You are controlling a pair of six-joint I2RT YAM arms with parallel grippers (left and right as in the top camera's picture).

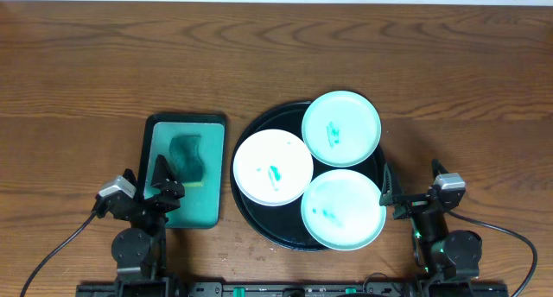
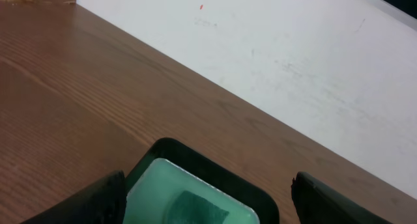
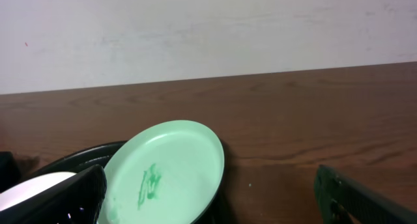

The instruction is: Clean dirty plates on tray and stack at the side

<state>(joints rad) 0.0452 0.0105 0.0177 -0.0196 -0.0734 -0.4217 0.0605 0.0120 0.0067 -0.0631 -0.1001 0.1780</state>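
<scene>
Left claw [image 1: 145, 172] and right claw [image 1: 410, 178], both spread open and empty, at near edge of tabletop [image 1: 86, 72]; white plate [image 1: 272, 167], far mint plate [image 1: 341, 129] and near mint plate [image 1: 343, 209], all smeared, on tray [image 1: 251, 215]; sponge [image 1: 186, 154] lying apart; nothing wiped or stacked, task apparently unstarted.

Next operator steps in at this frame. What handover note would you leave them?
Left gripper: open, empty, over the near end of the teal tray.
Right gripper: open, empty, beside the black tray.
On the black tray, green smears showing: white plate, far mint plate, near mint plate.
Sponge lies on the teal tray.
Done: nothing. Left: wipe each plate, stack them aside.
</scene>
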